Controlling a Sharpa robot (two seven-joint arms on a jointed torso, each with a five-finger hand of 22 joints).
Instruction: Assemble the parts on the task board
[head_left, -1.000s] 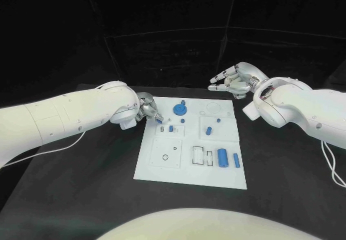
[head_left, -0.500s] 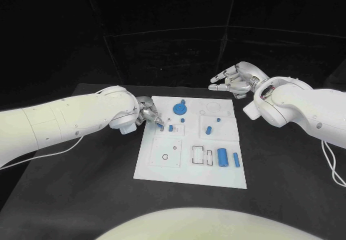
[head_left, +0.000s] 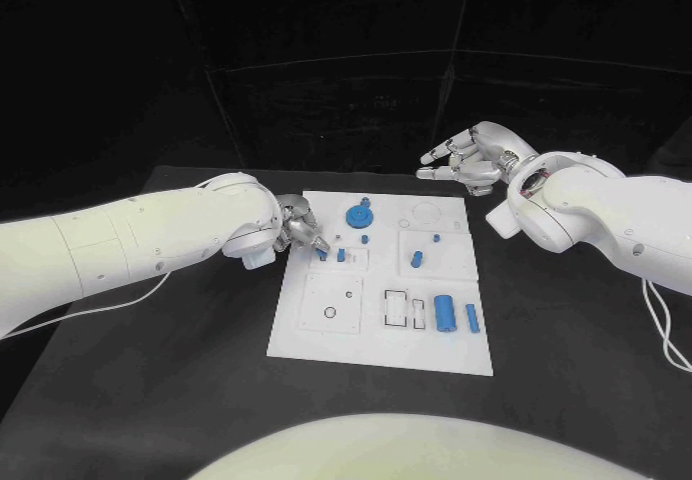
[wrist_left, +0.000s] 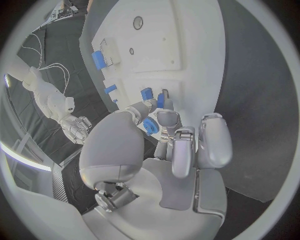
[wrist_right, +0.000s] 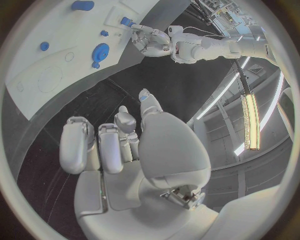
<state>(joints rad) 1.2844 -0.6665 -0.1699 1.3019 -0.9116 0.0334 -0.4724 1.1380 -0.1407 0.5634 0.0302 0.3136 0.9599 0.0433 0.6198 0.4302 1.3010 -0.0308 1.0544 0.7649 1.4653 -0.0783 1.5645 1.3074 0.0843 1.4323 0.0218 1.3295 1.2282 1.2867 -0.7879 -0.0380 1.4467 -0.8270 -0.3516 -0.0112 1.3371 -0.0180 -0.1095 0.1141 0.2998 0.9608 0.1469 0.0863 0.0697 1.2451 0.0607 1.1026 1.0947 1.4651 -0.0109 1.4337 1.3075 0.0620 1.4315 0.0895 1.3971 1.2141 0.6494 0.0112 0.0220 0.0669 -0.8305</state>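
Left hand (head_left: 299, 228) pinches a small blue part (wrist_left: 150, 125) at its fingertips – over the task board (head_left: 346, 335) at its left edge, a seated blue peg (head_left: 340, 255) just beside. Right hand (head_left: 464, 160) hovers beyond the board's far edge, fingers apart, holding nothing – the farther hand.

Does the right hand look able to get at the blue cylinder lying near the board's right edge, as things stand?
Probably yes. The right hand hovers beyond the task board's far edge holding nothing, and the blue cylinder lies uncovered; the left hand works at the opposite side.
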